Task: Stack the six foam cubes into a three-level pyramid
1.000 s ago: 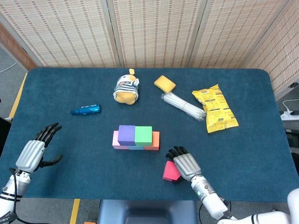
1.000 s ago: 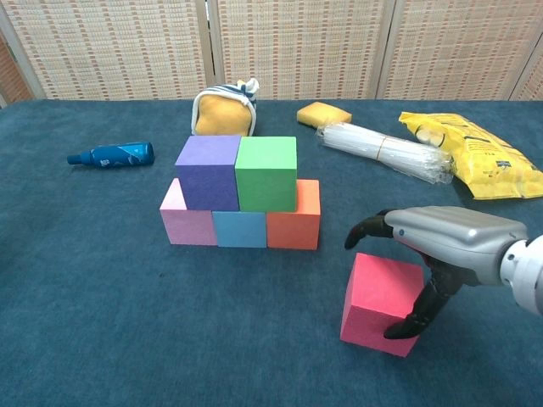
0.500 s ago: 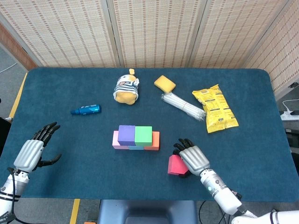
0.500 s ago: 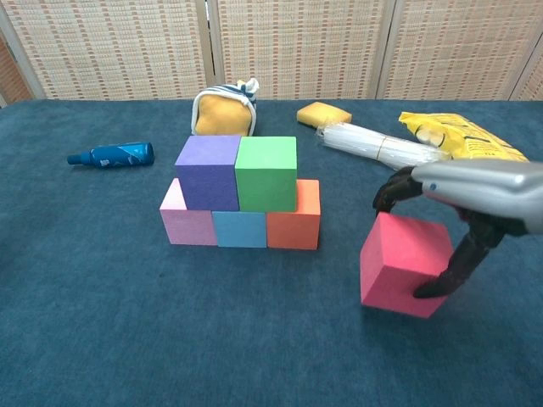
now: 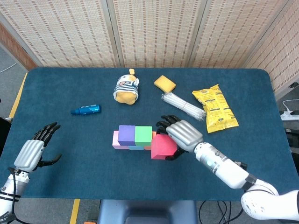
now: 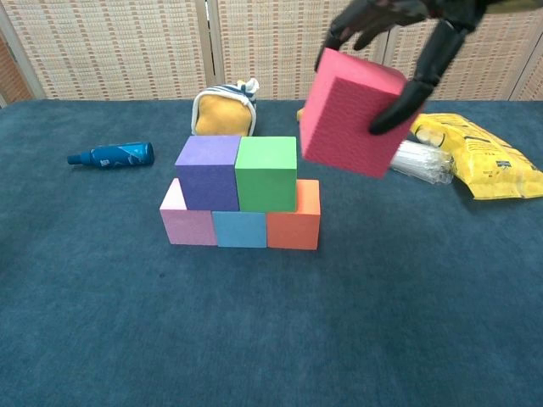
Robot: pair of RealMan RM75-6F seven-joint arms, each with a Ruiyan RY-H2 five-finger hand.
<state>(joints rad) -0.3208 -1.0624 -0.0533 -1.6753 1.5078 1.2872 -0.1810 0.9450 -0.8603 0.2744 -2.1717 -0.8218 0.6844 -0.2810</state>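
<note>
So since a second ago the right hand (image 5: 180,135) has hauled the red cube (image 5: 163,146) up off the surface and swung it toward the stack; before, it was sitting low in the frame, down by the front edge.

Head view: the red cube now sits at centre frame, overlapping the right end of the stack, with the right hand's fingers wrapped around it from the right. The purple cube (image 5: 126,134) and green cube (image 5: 143,135) sit side by side as the second level, with the pink cube (image 5: 115,139) peeking out on the left. The left hand (image 5: 32,151) is down at lower left, well apart from everything, fingers spread, holding nothing. The blue bottle (image 5: 86,109), plush toy (image 5: 126,89), sponge (image 5: 164,83), straw bundle (image 5: 183,106) and snack bag (image 5: 214,108) lie across the upper half.

Chest view: the red cube (image 6: 349,113) hangs tilted in the upper right, above and right of the green cube (image 6: 266,172), touching nothing below. The base row is pink (image 6: 187,218), the blue cube (image 6: 240,228) and the orange cube (image 6: 295,217).

Progress-wise: two levels done, five cubes placed. What's left is centring the red one over the purple/green seam, levelling it and letting go.
</note>
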